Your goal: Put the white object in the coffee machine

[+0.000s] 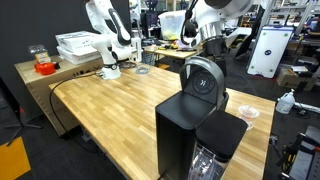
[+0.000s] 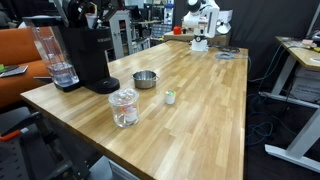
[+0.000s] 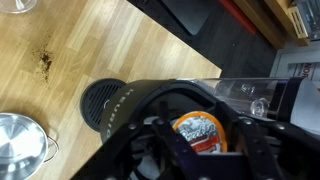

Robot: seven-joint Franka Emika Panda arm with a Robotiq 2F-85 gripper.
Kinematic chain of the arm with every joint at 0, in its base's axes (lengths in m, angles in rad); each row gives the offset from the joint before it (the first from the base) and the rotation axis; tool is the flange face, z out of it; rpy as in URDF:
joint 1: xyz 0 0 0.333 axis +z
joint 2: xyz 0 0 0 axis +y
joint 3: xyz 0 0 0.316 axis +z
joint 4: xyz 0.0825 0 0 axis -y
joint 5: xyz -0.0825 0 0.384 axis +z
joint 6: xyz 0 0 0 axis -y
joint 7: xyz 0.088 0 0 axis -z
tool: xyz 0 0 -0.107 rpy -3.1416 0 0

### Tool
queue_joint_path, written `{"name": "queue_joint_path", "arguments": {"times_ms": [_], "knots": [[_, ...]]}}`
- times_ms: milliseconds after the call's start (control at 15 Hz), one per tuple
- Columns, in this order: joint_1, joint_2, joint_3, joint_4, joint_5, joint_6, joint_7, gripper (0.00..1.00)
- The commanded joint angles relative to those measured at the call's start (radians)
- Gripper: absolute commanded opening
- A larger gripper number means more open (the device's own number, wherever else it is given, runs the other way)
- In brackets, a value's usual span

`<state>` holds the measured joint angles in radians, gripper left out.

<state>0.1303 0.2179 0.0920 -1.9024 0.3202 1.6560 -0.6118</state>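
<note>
White object, as I read it, is the pod with the orange-rimmed lid at my fingers in the wrist view. It sits at the coffee machine, away from the metal bowl and the glass jar, touching neither.

My gripper hangs above the coffee machine, right over its brew head. The pod therefore is right at the brew head, with the bowl off to one side. It looks squat and is too small for me to tell a long axis.

In the wrist view its round orange-and-silver lid shows between my fingers. I cannot tell whether I grip it or it lies below me, so I cannot say if my jaws stand apart or closed. Either way, I judge the coming move to be setting the pod into the brew head.

The bowl looks empty. The jar is clear, but its contents are unreadable. The clear tank stands at the machine's side, and I cannot judge its fill.
</note>
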Motion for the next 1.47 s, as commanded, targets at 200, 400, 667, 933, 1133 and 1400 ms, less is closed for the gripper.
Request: {"name": "queue_joint_path", "arguments": {"times_ms": [200, 400, 667, 933, 1133, 1400], "knots": [[-0.026, 0.035, 0.029, 0.037, 0.006, -0.038, -0.006, 0.25], [-0.025, 0.041, 0.031, 0.037, 0.008, -0.038, -0.001, 0.6], [-0.023, 0.058, 0.037, 0.042, 0.005, -0.047, 0.002, 0.95], [-0.019, 0.064, 0.042, 0.054, 0.008, -0.064, -0.015, 0.97], [-0.012, 0.042, 0.049, 0.045, 0.0, -0.073, -0.015, 1.0], [-0.005, -0.008, 0.058, 0.031, -0.01, -0.073, -0.004, 1.0]]}}
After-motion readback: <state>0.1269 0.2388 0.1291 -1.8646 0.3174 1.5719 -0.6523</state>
